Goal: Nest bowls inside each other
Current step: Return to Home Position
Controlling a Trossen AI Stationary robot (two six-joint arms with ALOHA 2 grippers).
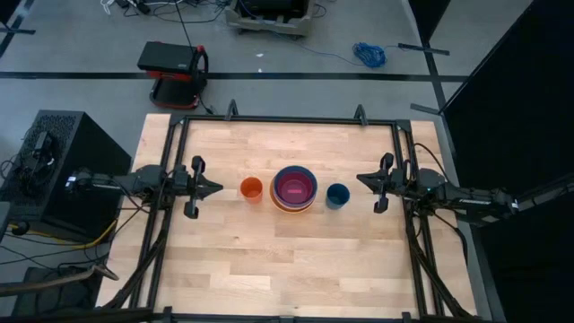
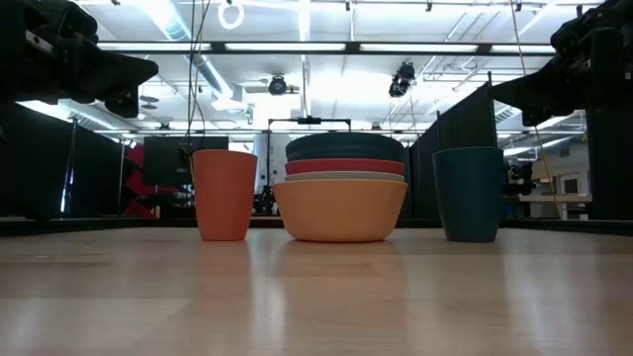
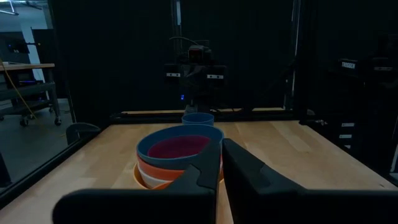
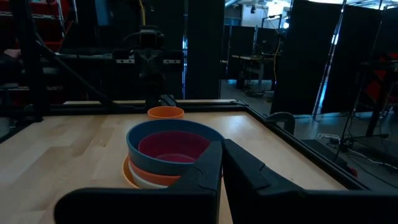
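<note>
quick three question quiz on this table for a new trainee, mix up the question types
1. True or false: the orange cup stands between the left gripper and the stack of bowls.
2. What colour is the bottom bowl of the stack? A orange, B red, C teal
3. Fill in: the blue cup stands nearest the ____ gripper.
Key: 1 true; 2 A; 3 right, the right gripper.

readable text: none | left wrist view: pale label (image 3: 352,64) on dark panel (image 3: 356,90), too small to read
</note>
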